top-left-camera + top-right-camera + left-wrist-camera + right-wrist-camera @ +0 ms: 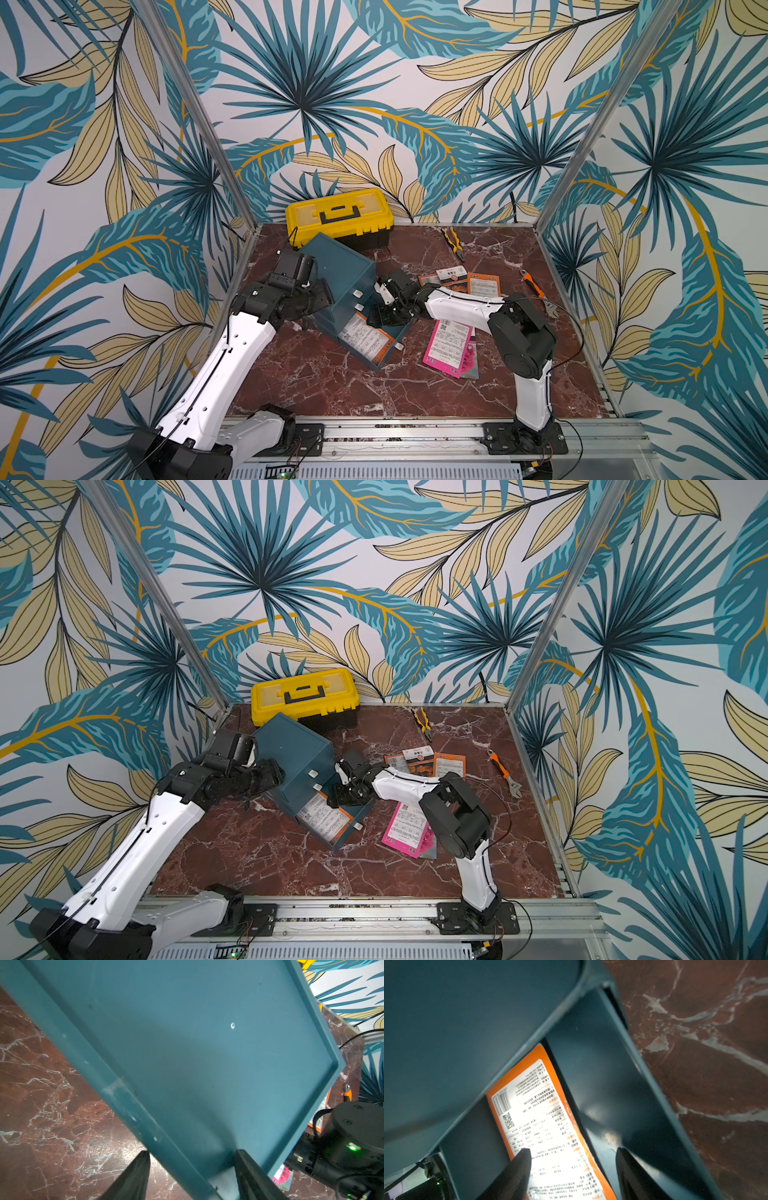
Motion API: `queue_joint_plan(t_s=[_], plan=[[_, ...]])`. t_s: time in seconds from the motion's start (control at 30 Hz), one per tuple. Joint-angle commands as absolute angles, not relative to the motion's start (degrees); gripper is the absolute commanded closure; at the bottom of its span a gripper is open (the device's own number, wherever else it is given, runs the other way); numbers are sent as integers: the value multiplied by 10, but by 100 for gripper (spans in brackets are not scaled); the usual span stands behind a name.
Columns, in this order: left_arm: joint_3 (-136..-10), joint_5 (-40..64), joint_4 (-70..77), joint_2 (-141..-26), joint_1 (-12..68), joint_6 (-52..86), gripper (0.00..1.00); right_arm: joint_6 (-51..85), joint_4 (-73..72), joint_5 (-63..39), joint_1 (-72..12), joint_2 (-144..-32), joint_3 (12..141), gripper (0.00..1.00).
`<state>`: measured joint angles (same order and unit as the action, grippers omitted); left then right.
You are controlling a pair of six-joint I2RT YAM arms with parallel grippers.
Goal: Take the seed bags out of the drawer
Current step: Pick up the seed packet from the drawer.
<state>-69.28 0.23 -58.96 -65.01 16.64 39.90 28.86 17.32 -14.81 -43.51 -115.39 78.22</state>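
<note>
Black ribbed fingers first: find the right gripper [573, 1151] down inside the pulled-out bottom drawer [602, 1084], jaws parted and gripping nothing. Note one fingertip [523, 1159] over the white label of the orange seed bag [537, 1109] and its partner over bare drawer floor, so straddling one long edge of the packet, not its middle. Read the bag as lying flat, label up, directly below and ahead of the jaws, long axis running along the drawer's depth and crossing the closing line almost squarely, far end tucked under the body of the teal drawer cabinet [336, 266]. Judge the right arm far the nearer; expect a pinch on that long edge, or a drag toward the drawer front, to need lower fingertips, given the flat, glossy lie of the packet. Across the cabinet, see the left gripper [191, 1151] set astride a panel edge, jaws still open, not clamped there. Beyond, count a magenta seed bag [446, 347] and loose orange seed bags [482, 284] already out on the marble tabletop [332, 386]
</note>
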Motion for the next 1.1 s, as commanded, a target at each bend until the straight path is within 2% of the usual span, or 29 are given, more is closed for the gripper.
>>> queue_joint_plan(t_s=[0.0, 0.2, 0.5, 0.93, 1.03, 1.07], plan=[[-670, 17, -599, -657, 163, 396, 35, 272, 193, -141, -436, -1183, 789, 31], [-650, 25, -601, -648, 163, 397, 36, 267, 201, -139, -442, -1198, 791, 31], [-646, 36, -592, -649, 163, 398, 36, 284, 180, -180, -457, -1204, 781, 48], [-639, 41, -590, -646, 163, 398, 36, 297, 173, -198, -486, -1216, 784, 60], [-639, 42, -590, -646, 163, 398, 36, 301, 173, -198, -486, -1218, 785, 67], [-639, 42, -590, -646, 163, 397, 36, 302, 172, -199, -486, -1218, 783, 72]])
